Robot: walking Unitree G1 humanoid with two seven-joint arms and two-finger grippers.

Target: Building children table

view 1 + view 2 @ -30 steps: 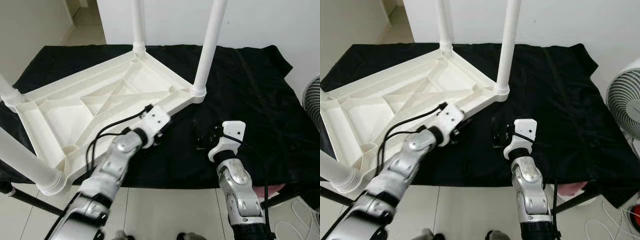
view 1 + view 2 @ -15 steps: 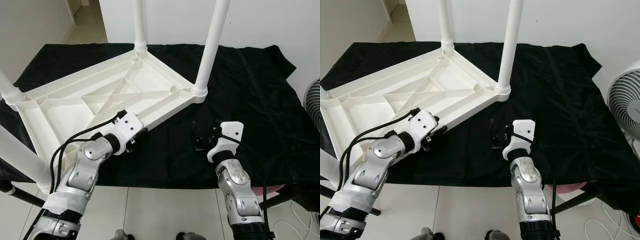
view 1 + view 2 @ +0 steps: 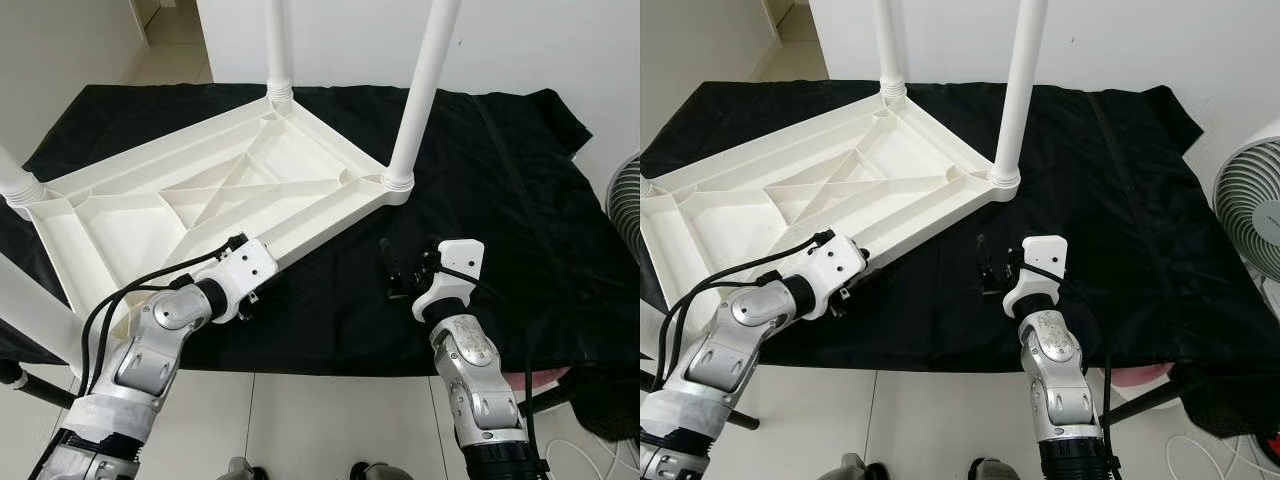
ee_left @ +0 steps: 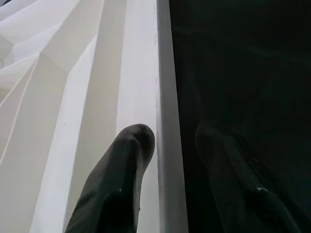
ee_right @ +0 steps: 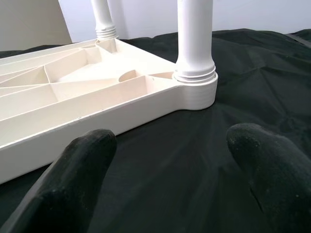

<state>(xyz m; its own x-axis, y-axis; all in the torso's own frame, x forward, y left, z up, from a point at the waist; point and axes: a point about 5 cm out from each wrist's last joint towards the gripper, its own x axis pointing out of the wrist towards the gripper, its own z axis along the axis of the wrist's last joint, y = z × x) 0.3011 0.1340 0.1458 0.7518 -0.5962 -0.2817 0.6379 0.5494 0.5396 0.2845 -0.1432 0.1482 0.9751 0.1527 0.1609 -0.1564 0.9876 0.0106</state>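
Fingers of the left gripper [image 4: 167, 174] stand apart astride the near long rim of the upturned table [image 3: 200, 215]: one finger [image 4: 119, 170] lies over the white plastic inside the rim, the other over the black cloth [image 3: 500, 180] outside it, and nothing is clamped yet. The rim runs straight ahead between them, along the fingers' own line, so a close would pinch the wall across its thickness (a fair guess, not a certainty).

On the right, the right gripper [image 3: 408, 272] hovers over bare cloth, fingers wide apart and empty. The table's nearest corner and its leg [image 3: 420, 90] lie ahead of it, a little to the robot's left and near but not touching.

Underside up, the table rests on the cloth, its long axis slanting from near left to far right, legs pointing straight up. Of the two arms, the left is plainly closer.
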